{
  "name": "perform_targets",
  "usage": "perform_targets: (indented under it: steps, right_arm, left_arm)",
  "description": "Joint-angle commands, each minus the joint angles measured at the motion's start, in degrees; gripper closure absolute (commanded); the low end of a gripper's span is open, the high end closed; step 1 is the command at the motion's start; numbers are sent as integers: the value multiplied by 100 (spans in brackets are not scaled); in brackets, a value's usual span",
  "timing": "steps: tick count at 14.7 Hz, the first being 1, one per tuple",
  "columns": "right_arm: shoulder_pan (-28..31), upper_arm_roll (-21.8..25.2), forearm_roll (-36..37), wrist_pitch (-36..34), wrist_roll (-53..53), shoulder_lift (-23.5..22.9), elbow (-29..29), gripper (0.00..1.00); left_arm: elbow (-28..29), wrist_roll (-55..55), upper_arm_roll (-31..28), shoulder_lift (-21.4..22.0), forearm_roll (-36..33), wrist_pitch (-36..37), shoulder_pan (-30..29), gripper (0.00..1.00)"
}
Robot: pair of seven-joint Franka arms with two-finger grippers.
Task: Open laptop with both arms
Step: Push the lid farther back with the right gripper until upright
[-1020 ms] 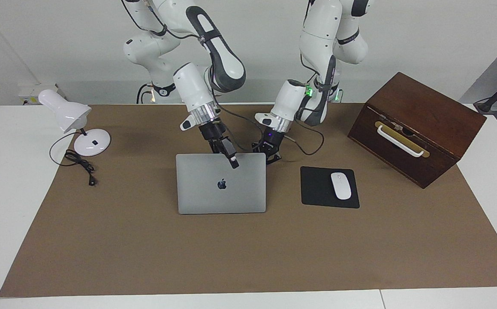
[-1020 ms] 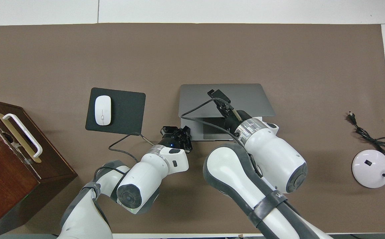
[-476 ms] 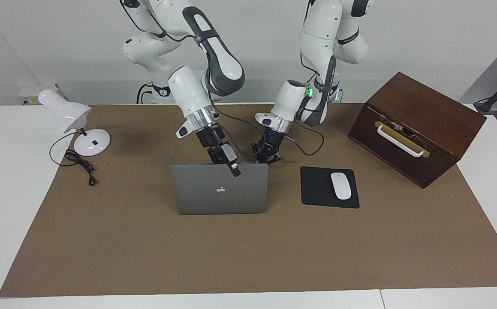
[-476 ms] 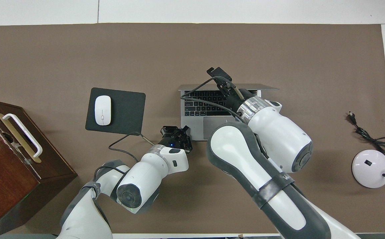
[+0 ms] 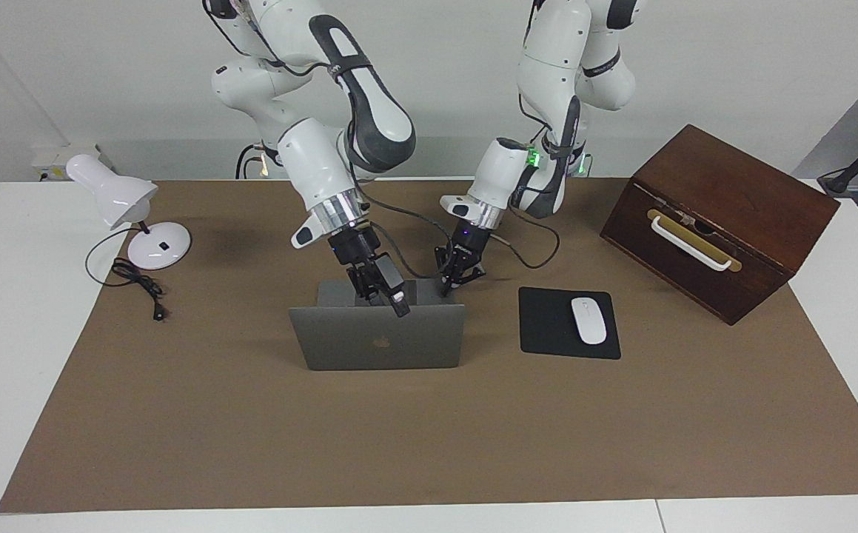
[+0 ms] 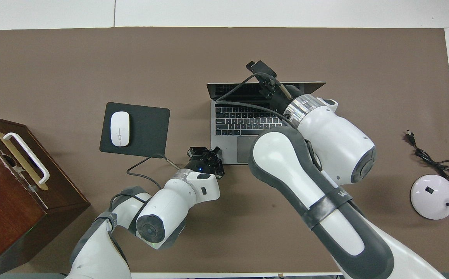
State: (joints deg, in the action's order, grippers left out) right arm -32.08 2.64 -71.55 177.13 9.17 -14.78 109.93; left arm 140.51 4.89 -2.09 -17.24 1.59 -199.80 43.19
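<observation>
The right gripper [image 5: 393,297] is tipping the laptop [image 5: 377,344] lid further up than a second ago, so the opening is nearly complete; whether it is clamping the edge, I cannot tell. The left gripper [image 5: 452,285], closed tight and empty, is pinning the base's robot-side corner. The laptop is sitting mid-table beside the mouse pad [image 5: 547,326].

Two robot arms [image 5: 354,126] work over one open laptop [image 5: 380,344] on a brown-covered tabletop [image 5: 429,444]. Also present: one mouse pad [image 5: 547,329], one white mouse [image 5: 588,320], one desk lamp [image 5: 114,196] and one wooden box [image 5: 732,200].
</observation>
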Motion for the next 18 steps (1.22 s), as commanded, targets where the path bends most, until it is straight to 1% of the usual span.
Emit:
perform_targets:
  steps: [1,5,11,15,17,18]
  right_arm:
    - [298,-27,238,-301,-152,-218,-437,0]
    - [553,-27,501,-652,-134,-270,-648,0]
    - [887,26,1292,-1241,-90,-297,-596,0]
    - [1256,70,2354,-2224,-56,-271,-534,0]
    - [1344,78,2601,-2419,-64,-262,-561,0]
    - [1379,79,2785,-2550,-55,-262,-596,0]
  left_arm:
    - [-173,-5,-46,-350,-133,-77,-47,100]
    - [-173,-5,-46,-359,-133,-77,-47,100]
    - [-173,-5,-46,-368,-133,-77,-82,100]
    - [-190,-31,-46,-368,-124,-77,-82,100]
    - [-252,-136,-37,-368,-81,-77,-74,100]
    - [-261,-363,-37,-359,-80,-77,-56,100]
